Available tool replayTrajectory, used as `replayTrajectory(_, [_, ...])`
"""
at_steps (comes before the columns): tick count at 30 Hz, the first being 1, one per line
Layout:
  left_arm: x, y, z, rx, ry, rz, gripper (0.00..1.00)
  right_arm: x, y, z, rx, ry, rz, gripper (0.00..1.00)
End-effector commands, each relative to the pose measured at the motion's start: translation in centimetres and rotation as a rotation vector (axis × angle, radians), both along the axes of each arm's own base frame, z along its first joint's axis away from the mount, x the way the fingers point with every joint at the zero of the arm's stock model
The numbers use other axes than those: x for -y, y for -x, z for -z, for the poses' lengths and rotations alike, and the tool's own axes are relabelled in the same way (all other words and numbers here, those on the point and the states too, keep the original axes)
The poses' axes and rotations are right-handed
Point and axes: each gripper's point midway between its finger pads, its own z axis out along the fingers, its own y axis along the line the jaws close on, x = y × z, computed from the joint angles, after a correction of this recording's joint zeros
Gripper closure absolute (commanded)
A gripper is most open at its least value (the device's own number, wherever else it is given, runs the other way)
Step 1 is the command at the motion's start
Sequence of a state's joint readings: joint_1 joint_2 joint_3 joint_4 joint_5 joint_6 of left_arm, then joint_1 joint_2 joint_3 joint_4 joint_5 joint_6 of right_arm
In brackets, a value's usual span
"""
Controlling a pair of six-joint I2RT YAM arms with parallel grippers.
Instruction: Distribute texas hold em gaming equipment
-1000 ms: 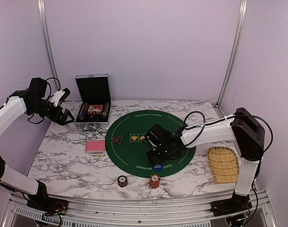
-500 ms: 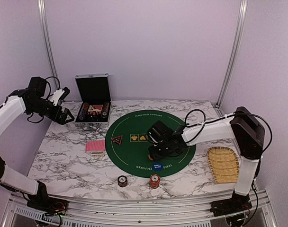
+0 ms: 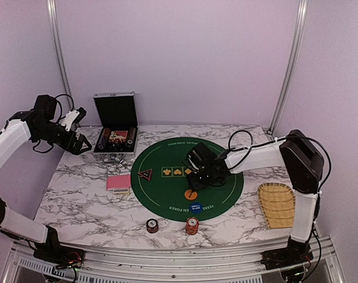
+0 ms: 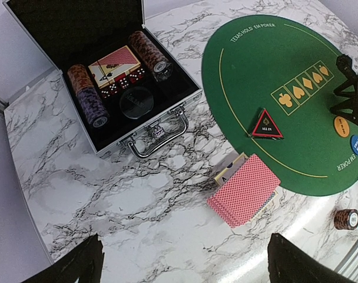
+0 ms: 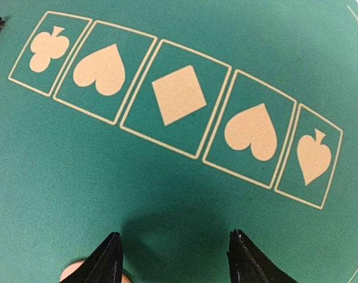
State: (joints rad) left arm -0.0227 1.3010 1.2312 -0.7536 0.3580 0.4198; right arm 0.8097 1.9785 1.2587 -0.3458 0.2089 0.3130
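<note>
While the right gripper (image 5: 174,234) hovered empty, fingers apart, beside the orange button disc (image 3: 191,194), a stray sweep risked shoving it; the left gripper (image 4: 185,250) gaped open.

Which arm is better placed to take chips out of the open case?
Left. The open left gripper hovers just beside the case at the back left of the table. The right gripper is low over the green mat, farther from the case.
</note>
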Motion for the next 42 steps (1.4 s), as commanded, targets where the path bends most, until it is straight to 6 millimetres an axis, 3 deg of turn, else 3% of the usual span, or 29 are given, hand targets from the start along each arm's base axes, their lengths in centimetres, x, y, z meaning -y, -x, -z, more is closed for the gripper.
replayTrajectory(1, [0.0,0.7,-1.4,0.028,-0.009,0.014,0.01,-0.4,1.2,-3.3,0.056,-0.047,-0.008,0.41])
replayTrajectory(8, [0.1,0.9,-1.5,0.032,-0.008,0.021,0.01,-1.7,6.0,-2.6,0.026,-0.102,-0.031,0.41])
replayTrajectory(15, [0.1,1.1,-1.7,0.036,-0.005,0.02,0.01,-1.9,7.1,-0.6,-0.012,-0.117,-0.013,0.48])
replayTrajectory(28, [-0.1,1.4,-2.2,0.049,-0.017,0.018,0.01,-0.8,6.0,2.3,0.027,-0.043,0.058,0.53])
replayTrajectory(34, [-0.1,1.4,-2.2,0.048,-0.02,0.016,0.01,0.1,4.7,2.5,0.08,0.004,0.1,0.6])
replayTrajectory(42, [-0.2,1.4,-2.1,0.045,-0.024,0.015,0.01,1.0,2.7,2.9,0.081,-0.005,0.137,0.61])
